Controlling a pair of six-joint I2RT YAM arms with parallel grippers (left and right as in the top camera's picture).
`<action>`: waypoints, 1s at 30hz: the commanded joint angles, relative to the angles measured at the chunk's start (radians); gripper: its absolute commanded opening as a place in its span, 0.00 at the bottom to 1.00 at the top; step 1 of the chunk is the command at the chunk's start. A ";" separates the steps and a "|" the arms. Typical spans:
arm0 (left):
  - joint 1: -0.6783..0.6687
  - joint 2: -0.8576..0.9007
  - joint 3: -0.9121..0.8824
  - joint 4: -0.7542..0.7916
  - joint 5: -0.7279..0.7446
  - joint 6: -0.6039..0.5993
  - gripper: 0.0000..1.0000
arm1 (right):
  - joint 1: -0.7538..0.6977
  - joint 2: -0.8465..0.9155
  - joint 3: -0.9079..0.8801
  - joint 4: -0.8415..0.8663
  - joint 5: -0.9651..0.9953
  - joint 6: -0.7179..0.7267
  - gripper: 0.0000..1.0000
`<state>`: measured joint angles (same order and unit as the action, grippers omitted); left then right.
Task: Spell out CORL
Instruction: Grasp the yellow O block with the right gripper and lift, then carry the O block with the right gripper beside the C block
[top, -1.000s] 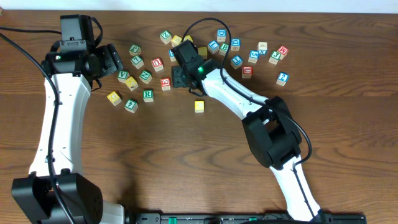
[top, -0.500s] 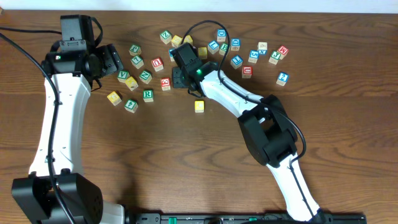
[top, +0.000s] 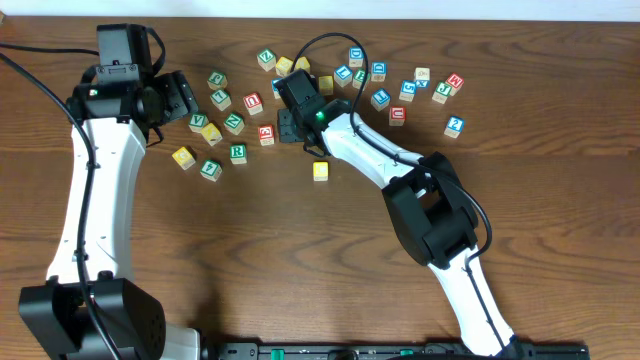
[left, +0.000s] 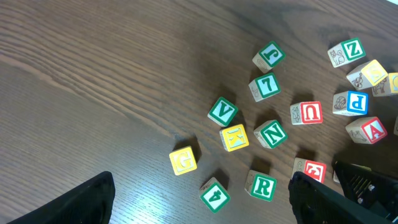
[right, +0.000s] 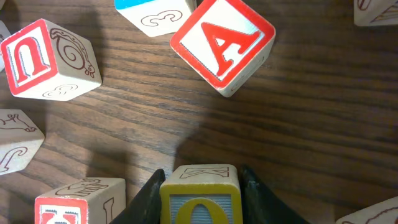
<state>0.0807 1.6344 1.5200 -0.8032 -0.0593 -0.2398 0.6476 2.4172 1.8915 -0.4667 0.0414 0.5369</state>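
My right gripper (top: 289, 126) is down among the letter blocks at the back of the table, and in the right wrist view it (right: 200, 202) is shut on a yellow O block (right: 200, 198). That block is hidden under the gripper in the overhead view. A red A block (right: 222, 43) and a red U block (right: 46, 59) lie just beyond it. My left gripper (top: 186, 96) is open and empty above the left cluster. A green R block (left: 263, 186) shows in the left wrist view and in the overhead view (top: 237, 152). A lone yellow block (top: 320, 171) sits nearer the front, its letter unreadable.
Around the R block lie a green 4 (left: 214, 194), yellow G (left: 183, 160), yellow K (left: 234, 137), green N (left: 271, 133) and green V (left: 222, 112). Several blue, red and green blocks (top: 398, 95) are scattered at the back right. The brown wooden table (top: 250, 260) stretches forward.
The right arm has shifted very slightly, with the gripper staying on the O block. The left arm has not moved.
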 joint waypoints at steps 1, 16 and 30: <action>0.003 0.013 0.006 0.000 -0.016 -0.009 0.88 | 0.000 -0.032 0.013 -0.020 0.026 -0.043 0.27; 0.003 0.013 0.006 0.000 -0.016 -0.009 0.88 | 0.000 -0.265 0.013 -0.167 0.066 -0.109 0.27; 0.003 0.013 0.006 0.008 -0.016 -0.009 0.88 | -0.055 -0.478 0.008 -0.603 0.113 -0.045 0.25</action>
<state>0.0807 1.6344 1.5200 -0.8013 -0.0593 -0.2398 0.6048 1.9347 1.9011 -1.0367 0.1295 0.4515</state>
